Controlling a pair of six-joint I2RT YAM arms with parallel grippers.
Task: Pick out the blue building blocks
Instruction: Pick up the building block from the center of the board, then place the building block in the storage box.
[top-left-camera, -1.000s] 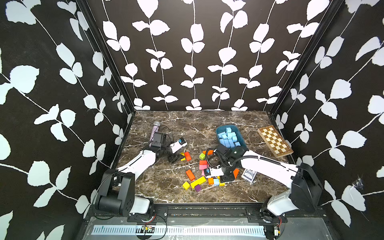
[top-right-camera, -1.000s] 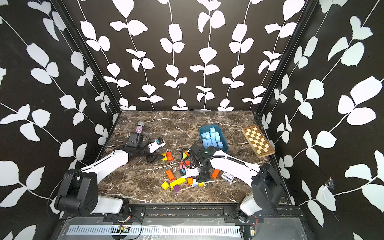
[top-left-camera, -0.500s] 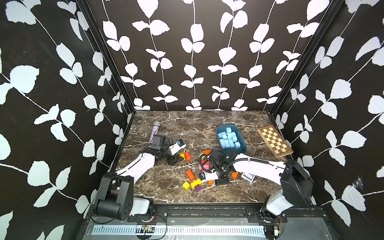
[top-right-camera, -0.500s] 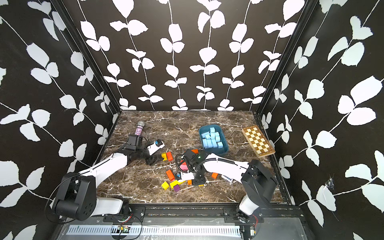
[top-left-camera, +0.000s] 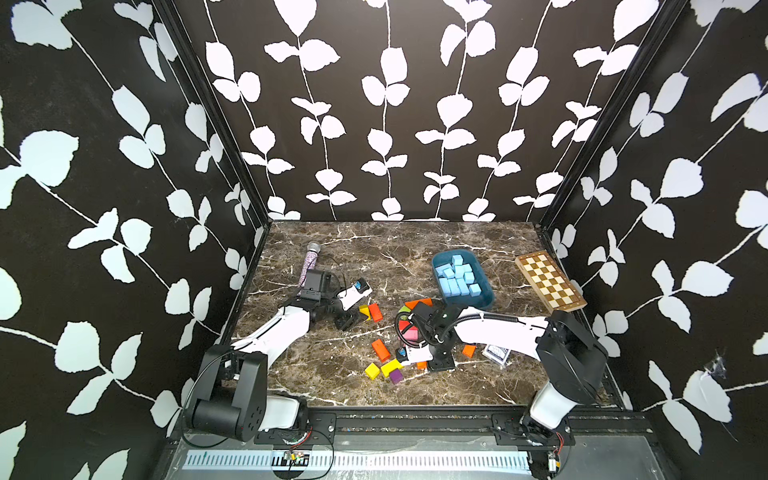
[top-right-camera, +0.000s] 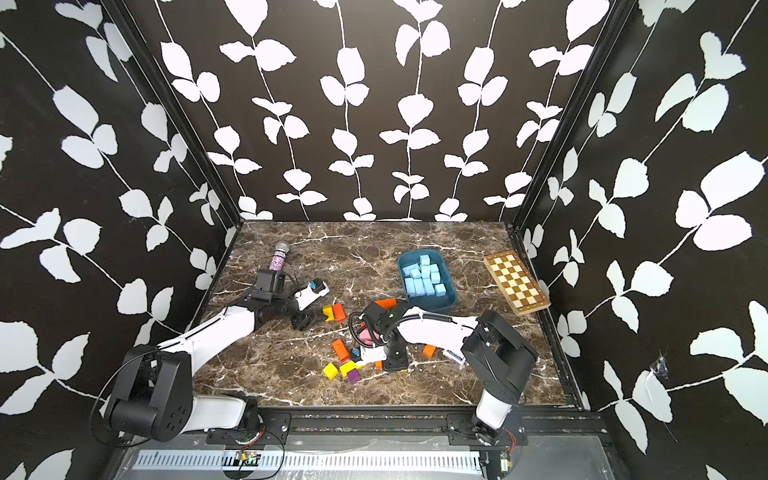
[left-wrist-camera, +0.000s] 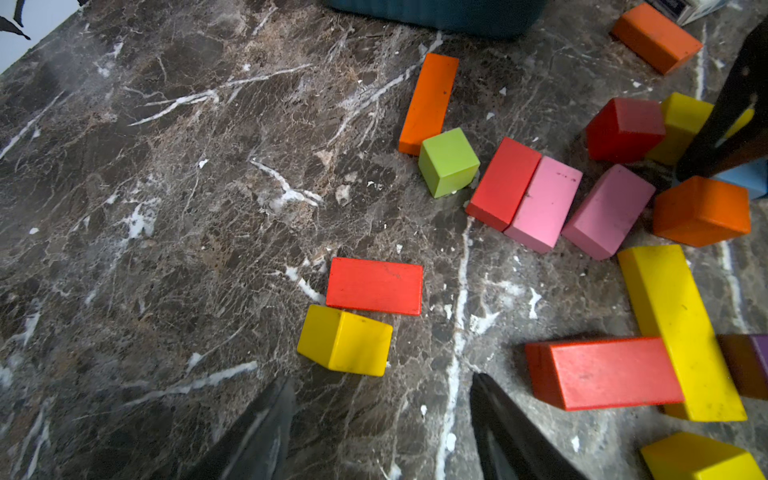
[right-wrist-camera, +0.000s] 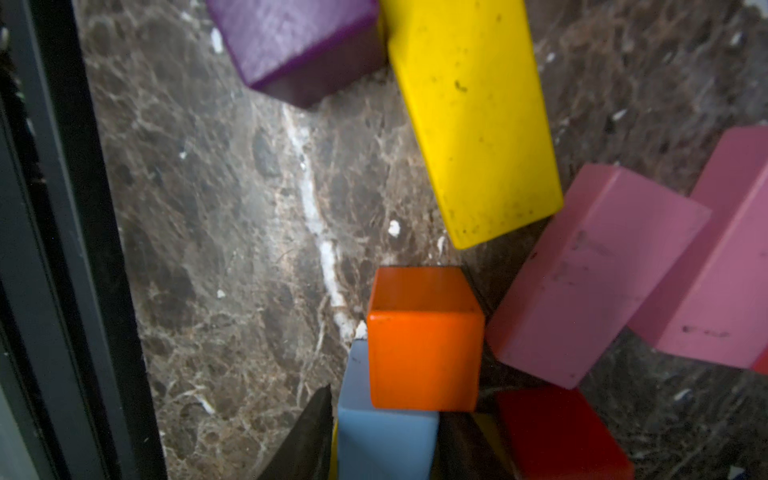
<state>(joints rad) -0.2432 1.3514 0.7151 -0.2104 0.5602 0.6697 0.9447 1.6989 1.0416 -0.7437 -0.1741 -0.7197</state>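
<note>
Teal tray (top-left-camera: 487, 300), right of frame centre, is holding a heap of blue blocks (top-left-camera: 457, 277). Right jaws are clamping one stray blue block (right-wrist-camera: 384, 442); left jaws are gaping, empty.

There are sky-blue blocks (top-left-camera: 457, 276), a teal tray (top-left-camera: 478, 302), and a brown-and-cream checkered board (top-left-camera: 549, 281)

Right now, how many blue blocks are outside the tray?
1. The blue block sits on the table between the right gripper fingers, right beside an orange cube. The right arm may hide others.
</note>
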